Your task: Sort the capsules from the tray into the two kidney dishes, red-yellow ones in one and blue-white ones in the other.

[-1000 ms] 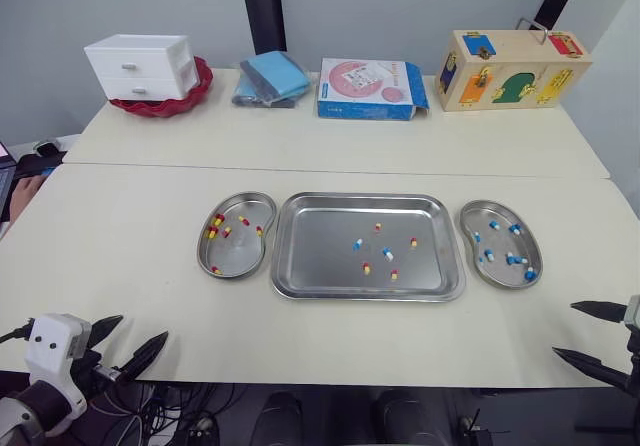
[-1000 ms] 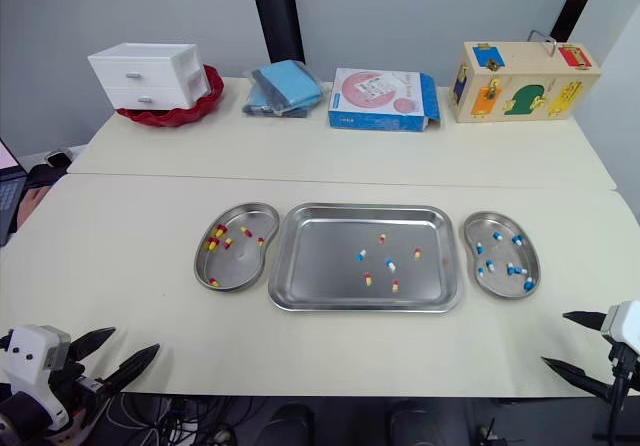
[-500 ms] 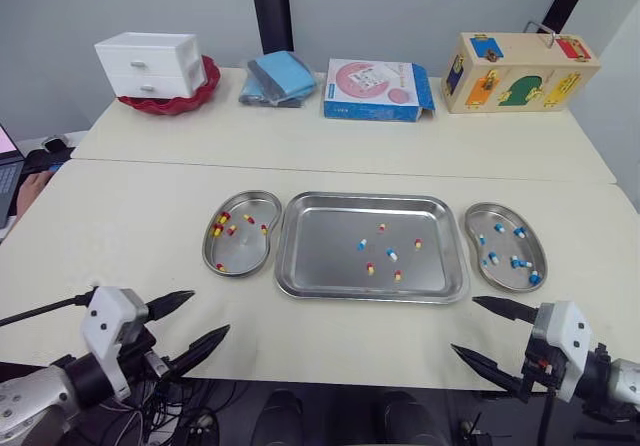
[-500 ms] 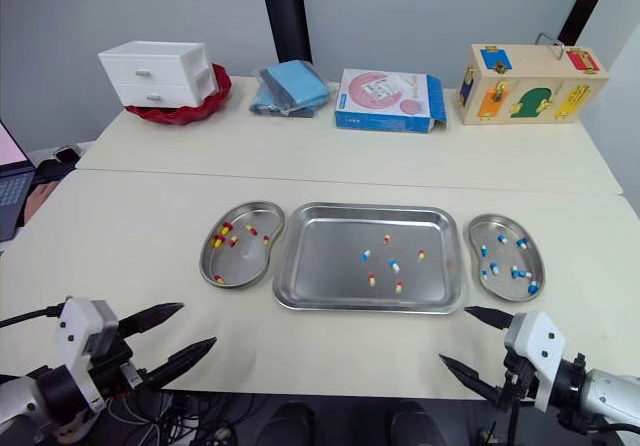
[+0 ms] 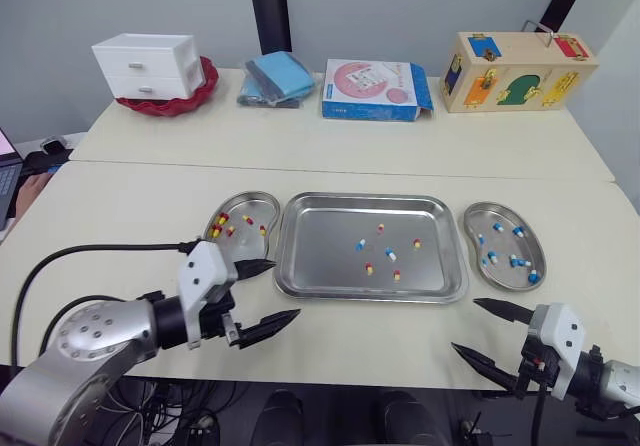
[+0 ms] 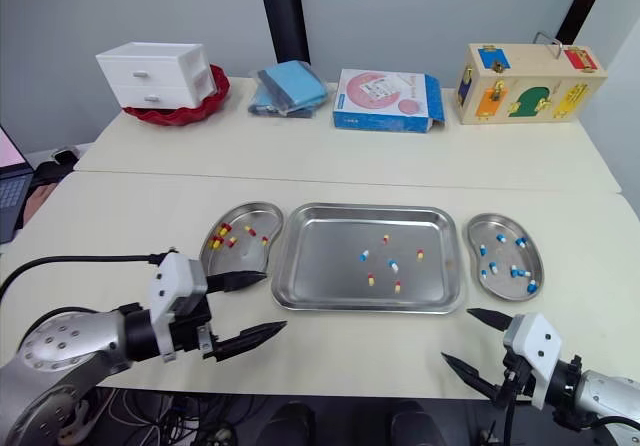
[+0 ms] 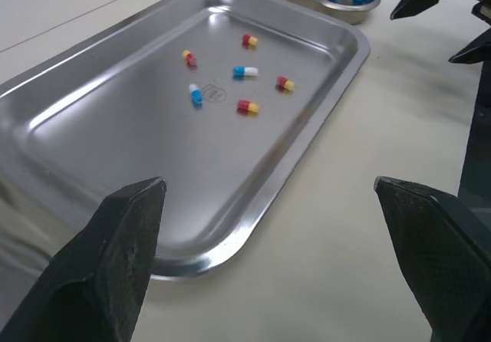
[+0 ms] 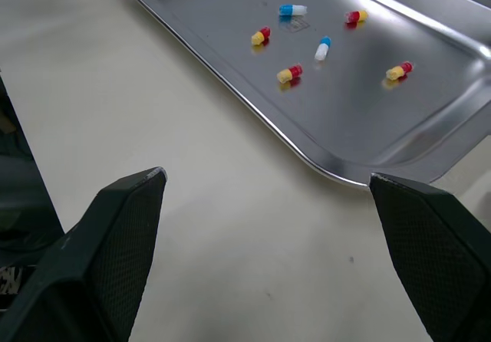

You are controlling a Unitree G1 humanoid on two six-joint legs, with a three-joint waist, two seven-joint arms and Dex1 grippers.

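Note:
The steel tray (image 5: 320, 256) lies mid-table and holds two blue-white capsules (image 5: 391, 255) and several red-yellow capsules (image 5: 368, 268). To its left, a kidney dish (image 5: 240, 249) contains red-yellow capsules (image 5: 221, 221). To its right, a second kidney dish (image 5: 505, 245) contains blue-white capsules (image 5: 513, 261). My left gripper (image 5: 283, 289) hovers open at the tray's near left corner, and its wrist view looks across the tray (image 7: 115, 127). My right gripper (image 5: 464, 325) is open near the table's front edge, just off the tray's near right corner (image 8: 360, 175).
On the far table stand a white drawer box (image 5: 146, 66) on a red bowl (image 5: 195, 91), a blue cloth (image 5: 275, 76), a blue-pink carton (image 5: 374, 88) and a wooden toy box (image 5: 518, 69). A black cable (image 5: 90, 251) loops over the left table.
My left gripper has come forward and right, from the table's front edge to the tray's near left corner. The right gripper has come left, toward the tray's near right corner.

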